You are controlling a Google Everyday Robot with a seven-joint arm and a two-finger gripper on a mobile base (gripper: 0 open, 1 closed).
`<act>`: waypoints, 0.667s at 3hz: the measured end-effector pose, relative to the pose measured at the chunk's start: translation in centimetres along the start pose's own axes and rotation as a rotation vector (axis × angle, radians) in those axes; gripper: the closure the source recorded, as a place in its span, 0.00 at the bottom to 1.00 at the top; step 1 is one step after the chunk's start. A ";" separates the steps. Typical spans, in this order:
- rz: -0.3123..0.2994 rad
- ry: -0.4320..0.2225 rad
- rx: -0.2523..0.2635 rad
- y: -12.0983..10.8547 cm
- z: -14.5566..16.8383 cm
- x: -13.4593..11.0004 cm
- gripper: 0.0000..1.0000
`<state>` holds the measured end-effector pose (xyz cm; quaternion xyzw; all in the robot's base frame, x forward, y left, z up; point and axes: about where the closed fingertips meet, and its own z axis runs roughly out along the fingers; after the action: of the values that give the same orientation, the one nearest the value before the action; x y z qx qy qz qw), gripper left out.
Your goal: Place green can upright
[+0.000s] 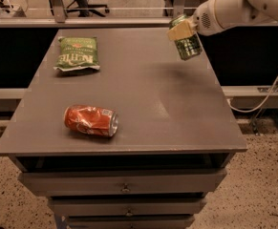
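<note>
Down on the grey surface (176, 113), a chip bag (76, 54) lies at upper left and a crushed red can (90, 120) lies on its side at lower left, both well apart from the tool (181, 30). At upper right the tool is clamped on the green can (188, 46) near its top, holding it above the surface's right edge. The can's long axis runs near vertical, its top leaning slightly toward the upper left.
</note>
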<state>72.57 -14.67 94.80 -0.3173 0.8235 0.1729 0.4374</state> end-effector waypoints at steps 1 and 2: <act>-0.002 -0.185 -0.066 0.3 -2.1 0.0 1.00; 0.000 -0.367 -0.133 0.6 -3.8 1.3 1.00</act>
<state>69.32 -16.85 95.88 -0.3087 0.7168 0.2819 0.5581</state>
